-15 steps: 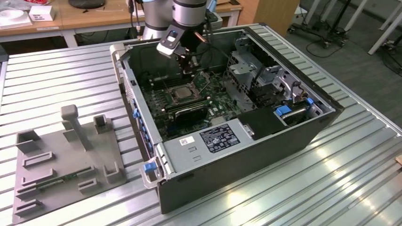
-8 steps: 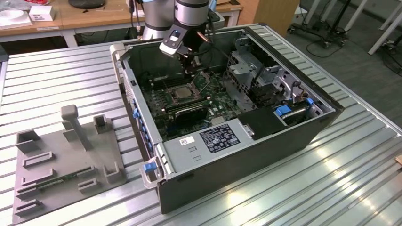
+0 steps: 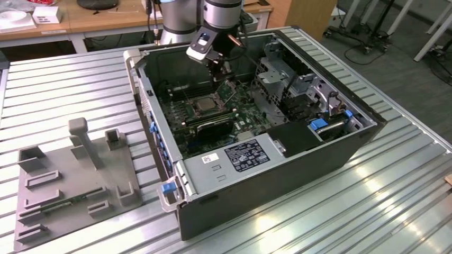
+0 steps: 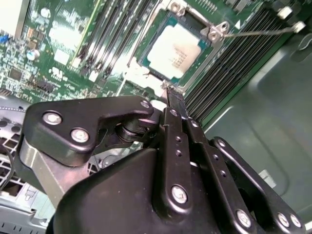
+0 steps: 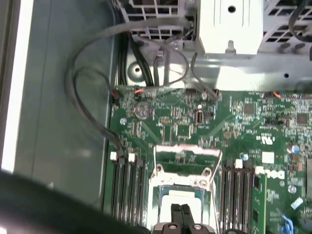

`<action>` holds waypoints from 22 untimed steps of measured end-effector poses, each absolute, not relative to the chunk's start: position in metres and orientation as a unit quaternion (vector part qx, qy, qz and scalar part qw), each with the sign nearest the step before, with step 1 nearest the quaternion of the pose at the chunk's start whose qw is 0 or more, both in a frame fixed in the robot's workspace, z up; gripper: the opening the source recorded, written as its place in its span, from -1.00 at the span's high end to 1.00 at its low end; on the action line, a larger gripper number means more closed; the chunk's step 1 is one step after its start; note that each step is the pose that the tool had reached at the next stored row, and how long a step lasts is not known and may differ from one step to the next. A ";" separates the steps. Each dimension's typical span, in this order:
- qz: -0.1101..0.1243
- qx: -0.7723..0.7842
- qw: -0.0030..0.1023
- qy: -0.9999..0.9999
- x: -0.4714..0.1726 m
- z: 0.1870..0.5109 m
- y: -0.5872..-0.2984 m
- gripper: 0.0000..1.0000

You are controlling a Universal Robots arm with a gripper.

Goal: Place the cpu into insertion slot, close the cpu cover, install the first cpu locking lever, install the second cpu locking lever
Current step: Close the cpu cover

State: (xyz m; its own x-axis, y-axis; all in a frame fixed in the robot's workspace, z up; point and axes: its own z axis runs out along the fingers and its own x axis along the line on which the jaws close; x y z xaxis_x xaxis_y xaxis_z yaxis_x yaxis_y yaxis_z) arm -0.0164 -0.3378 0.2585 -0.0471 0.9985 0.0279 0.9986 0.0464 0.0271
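Black metal gripper (image 4: 171,93) had its fingers pressed together, gripping nothing, with the tips close to the slot (image 4: 150,61) rim. Near the middle of the exterior view, the pale, matte, square cpu (image 4: 178,48) lay flat in the slot. The thin silver cover (image 5: 187,148) looked raised. A tip sinking too low could probably scrape the chip or snag the wiry lever (image 4: 258,32).

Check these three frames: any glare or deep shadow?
Exterior view: light glares off the ribbed table, while the inside of the computer case stays dim. Second wrist view: the chip shines pale. First wrist view: the metal bracket washes out white.
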 end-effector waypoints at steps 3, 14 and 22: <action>-0.019 -0.690 0.001 -0.723 -0.010 0.259 -0.338 0.79; -0.019 -0.690 0.001 -0.723 0.004 0.258 -0.338 0.79; -0.020 -0.690 0.001 -0.723 0.004 0.262 -0.338 0.79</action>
State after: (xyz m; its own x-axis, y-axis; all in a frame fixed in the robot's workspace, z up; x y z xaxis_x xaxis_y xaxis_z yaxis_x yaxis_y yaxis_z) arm 0.0044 -0.3377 0.2620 -0.0470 0.9985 0.0280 0.9986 0.0463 0.0272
